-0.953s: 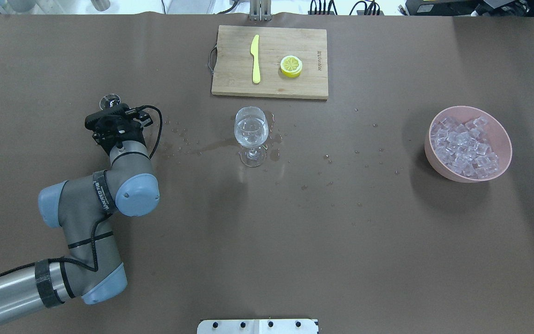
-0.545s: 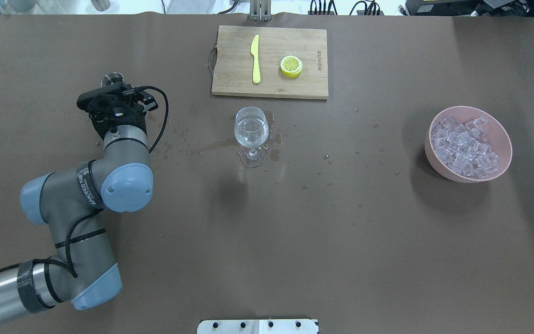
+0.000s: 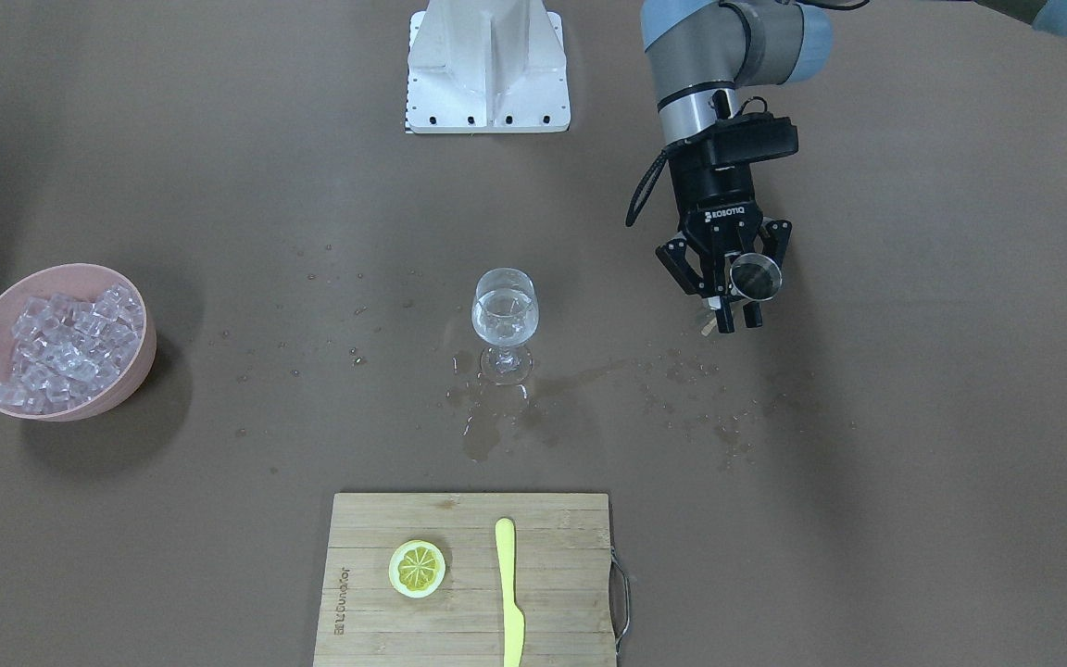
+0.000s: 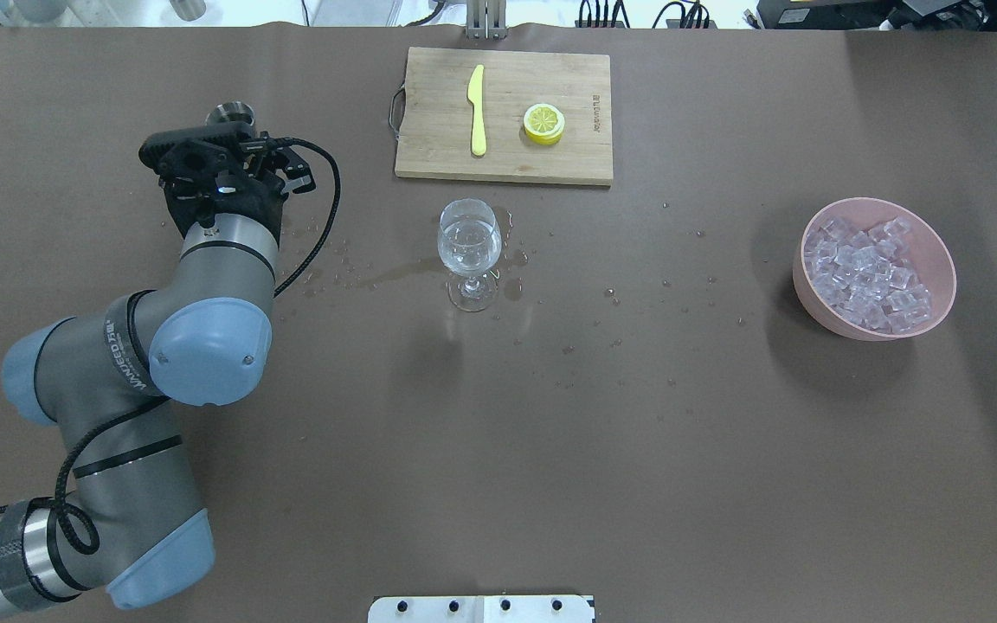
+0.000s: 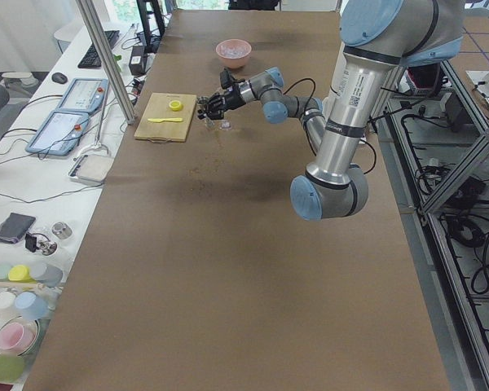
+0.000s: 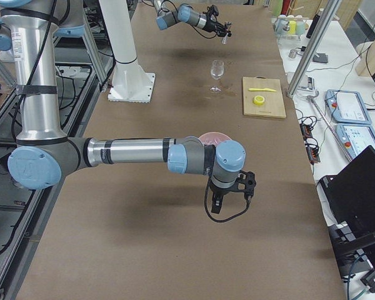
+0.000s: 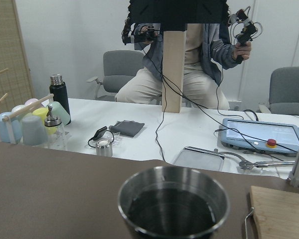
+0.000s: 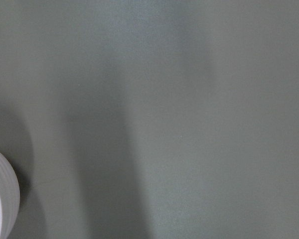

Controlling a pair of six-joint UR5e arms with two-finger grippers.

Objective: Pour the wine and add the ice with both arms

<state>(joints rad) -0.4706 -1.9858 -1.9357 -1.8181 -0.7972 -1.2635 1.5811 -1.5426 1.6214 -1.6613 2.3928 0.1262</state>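
Observation:
My left gripper (image 3: 724,295) is shut on a small steel cup (image 3: 757,276) and holds it upright above the table, well off to the side of the wine glass (image 3: 505,320). The cup's dark inside fills the bottom of the left wrist view (image 7: 173,205). In the overhead view only the cup's rim (image 4: 233,112) shows past the wrist. The wine glass (image 4: 468,244) stands mid-table with a little clear wine in it. The ice cubes (image 4: 868,275) lie in a pink bowl (image 4: 940,251). My right gripper (image 6: 231,201) hangs near that bowl; I cannot tell whether it is open or shut.
A wooden cutting board (image 4: 504,164) with a yellow knife (image 4: 477,108) and a lemon slice (image 4: 543,122) lies beyond the glass. Spilled drops and a wet streak (image 3: 589,375) lie around the glass. The bowl's rim (image 8: 0,199) shows in the right wrist view.
My left gripper has carried the steel cup sideways toward the wine glass, and the arm has risen. The glass and the bowl have not moved.

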